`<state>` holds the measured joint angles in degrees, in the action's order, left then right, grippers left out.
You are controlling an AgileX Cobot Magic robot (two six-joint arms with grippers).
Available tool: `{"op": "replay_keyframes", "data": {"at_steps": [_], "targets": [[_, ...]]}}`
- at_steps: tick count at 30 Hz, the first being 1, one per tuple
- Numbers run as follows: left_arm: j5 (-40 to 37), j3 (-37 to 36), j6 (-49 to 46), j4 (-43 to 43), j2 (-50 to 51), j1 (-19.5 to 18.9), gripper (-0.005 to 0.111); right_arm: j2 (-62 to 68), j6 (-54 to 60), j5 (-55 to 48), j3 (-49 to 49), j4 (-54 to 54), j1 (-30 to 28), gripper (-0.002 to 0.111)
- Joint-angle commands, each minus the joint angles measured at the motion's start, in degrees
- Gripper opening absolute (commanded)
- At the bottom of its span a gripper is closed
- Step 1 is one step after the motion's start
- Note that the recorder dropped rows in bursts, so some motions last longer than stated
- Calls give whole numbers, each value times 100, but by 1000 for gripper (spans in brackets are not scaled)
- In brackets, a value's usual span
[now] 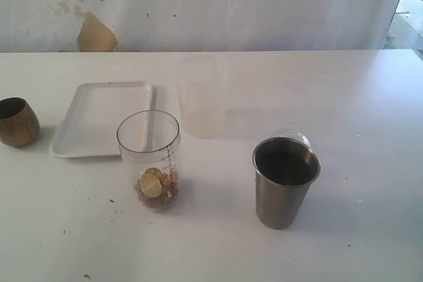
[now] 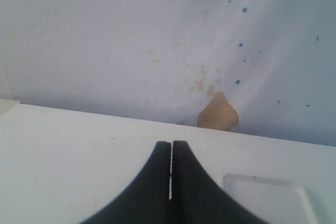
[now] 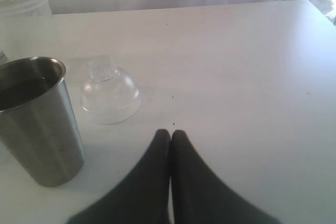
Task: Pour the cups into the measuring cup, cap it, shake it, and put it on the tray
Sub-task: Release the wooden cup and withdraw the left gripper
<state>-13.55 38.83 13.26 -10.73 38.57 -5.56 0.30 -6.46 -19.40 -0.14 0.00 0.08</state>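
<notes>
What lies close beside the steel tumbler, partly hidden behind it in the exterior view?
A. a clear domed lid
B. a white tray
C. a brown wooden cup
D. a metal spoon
A: the right wrist view shows a clear domed lid lying right next to the steel tumbler, and in the exterior view its top peeks over the tumbler's rim.

Brushed steel tumbler (image 1: pixel 285 181), clear-plastic measuring cup (image 1: pixel 149 158)
</notes>
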Motion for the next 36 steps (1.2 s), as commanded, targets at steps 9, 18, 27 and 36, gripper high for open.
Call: {"op": "replay_keyframes", "data": {"at_steps": [9, 18, 27, 36], "targets": [[351, -1179, 42, 342, -2335, -5, 1, -30, 20, 12, 14, 0, -8, 0], [13, -1362, 2, 282, -2853, -5, 1, -30, 20, 12, 14, 0, -8, 0], [13, -1362, 2, 282, -2853, -5, 1, -30, 20, 12, 14, 0, -8, 0], [13, -1362, 2, 282, -2853, -5, 1, -30, 20, 12, 14, 0, -8, 0]]}}
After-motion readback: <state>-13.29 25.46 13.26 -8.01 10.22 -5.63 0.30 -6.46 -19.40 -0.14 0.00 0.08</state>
